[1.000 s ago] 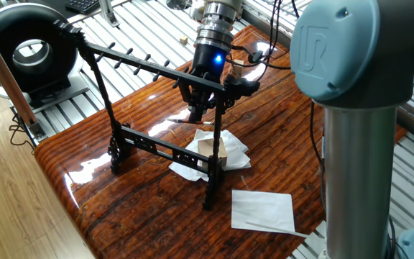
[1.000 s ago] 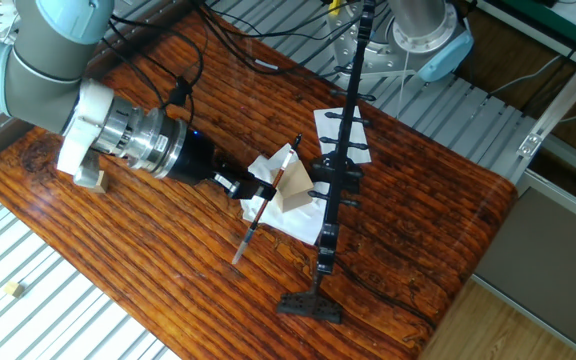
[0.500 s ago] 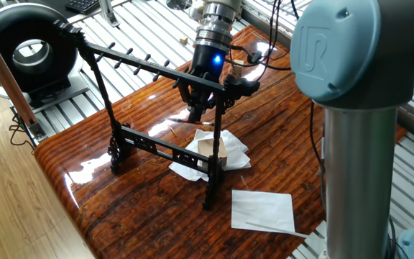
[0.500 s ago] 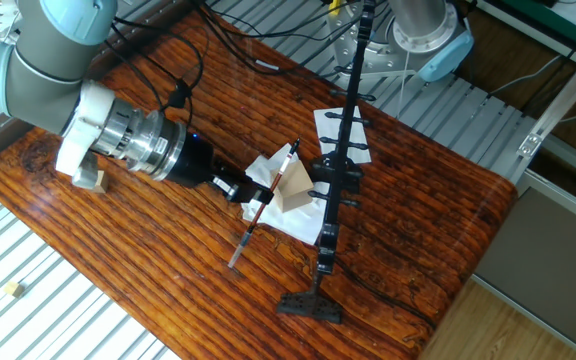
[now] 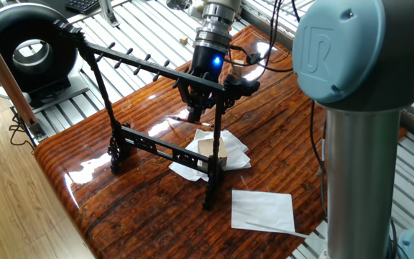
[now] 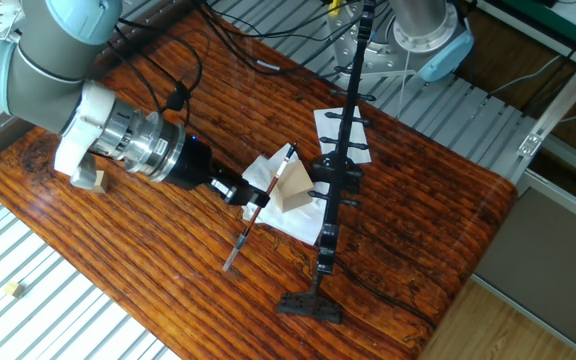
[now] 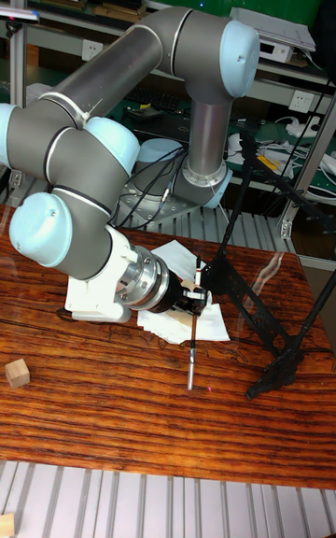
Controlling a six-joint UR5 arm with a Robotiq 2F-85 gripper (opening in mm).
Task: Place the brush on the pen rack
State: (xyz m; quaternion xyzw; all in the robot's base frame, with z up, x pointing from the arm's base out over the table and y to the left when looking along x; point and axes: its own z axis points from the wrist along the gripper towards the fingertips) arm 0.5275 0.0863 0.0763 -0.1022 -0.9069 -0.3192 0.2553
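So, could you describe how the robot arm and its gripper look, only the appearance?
The arm has grey tube links and light blue rounded joint caps; one cap carries an embossed UR logo. At the wrist sit a white block and a ribbed silver metal cylinder, then a black section with a small blue light. The gripper is black with two slim fingers. Black cables run along the wrist.

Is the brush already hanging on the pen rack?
No, the brush is held in the pincer above the table, beside the pen rack and not hanging from its pegs.
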